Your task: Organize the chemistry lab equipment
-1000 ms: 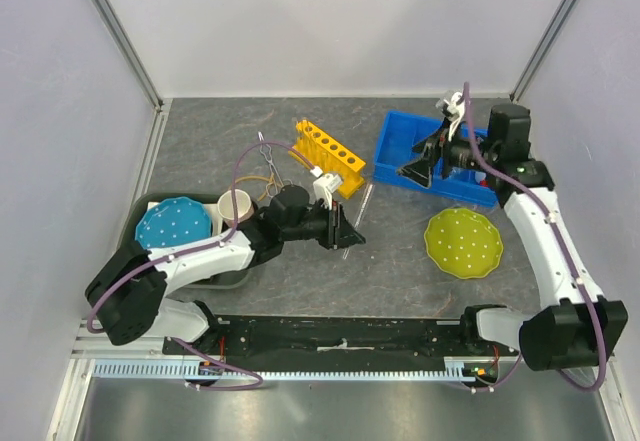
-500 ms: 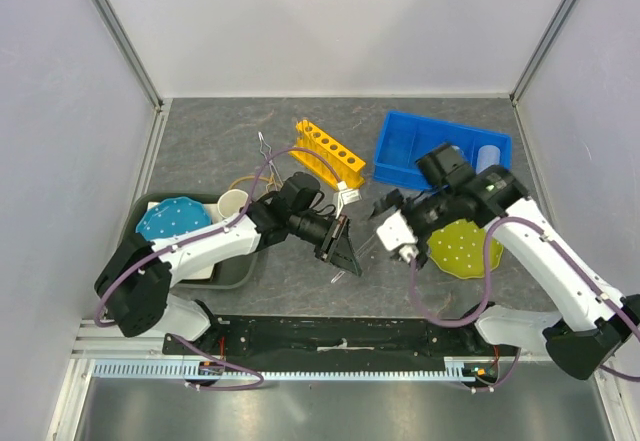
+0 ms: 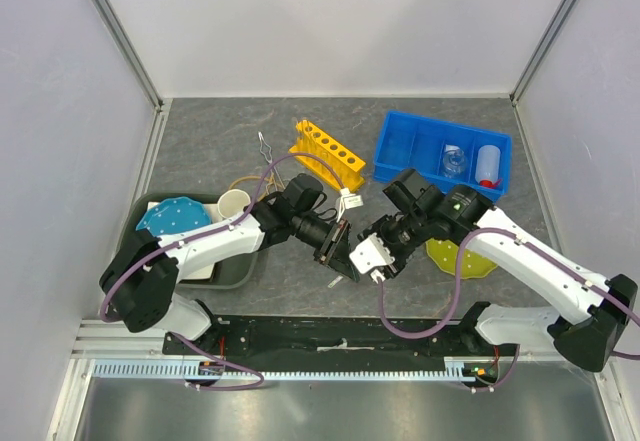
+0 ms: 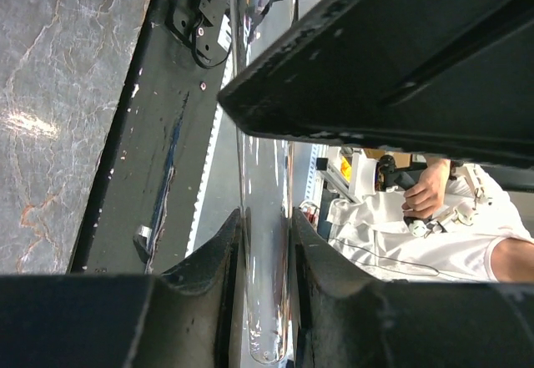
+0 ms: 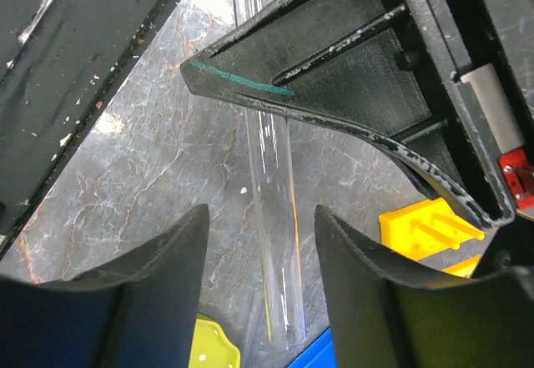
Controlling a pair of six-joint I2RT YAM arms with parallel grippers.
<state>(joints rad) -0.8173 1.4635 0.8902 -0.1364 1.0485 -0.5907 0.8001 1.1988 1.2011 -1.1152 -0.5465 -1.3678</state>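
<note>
My left gripper (image 3: 338, 248) (image 4: 265, 226) is shut on a thin clear rod (image 4: 265, 293), a glass tube, held above the table centre. My right gripper (image 3: 372, 254) (image 5: 260, 218) faces it, open, with the same rod (image 5: 275, 243) running between its fingers and a gap on each side. The yellow holed rack (image 3: 328, 154) (image 5: 425, 222) lies behind them. The tiny flask (image 3: 455, 160) and the white squeeze bottle (image 3: 488, 164) lie in the blue bin (image 3: 415, 151). Metal tongs (image 3: 266, 147) and the tan rubber loop (image 3: 243, 182) lie at the left.
A cream mug (image 3: 234, 204) and a blue dotted plate (image 3: 168, 217) sit in a grey tray (image 3: 235, 276) at the left. A green dotted plate (image 3: 465, 259) lies under my right arm. Walls close in the table on three sides.
My right arm swung from over the blue bin down to the centre and now straddles the rod; its jaws have narrowed. My left gripper shifted toward my base, still holding the rod.
</note>
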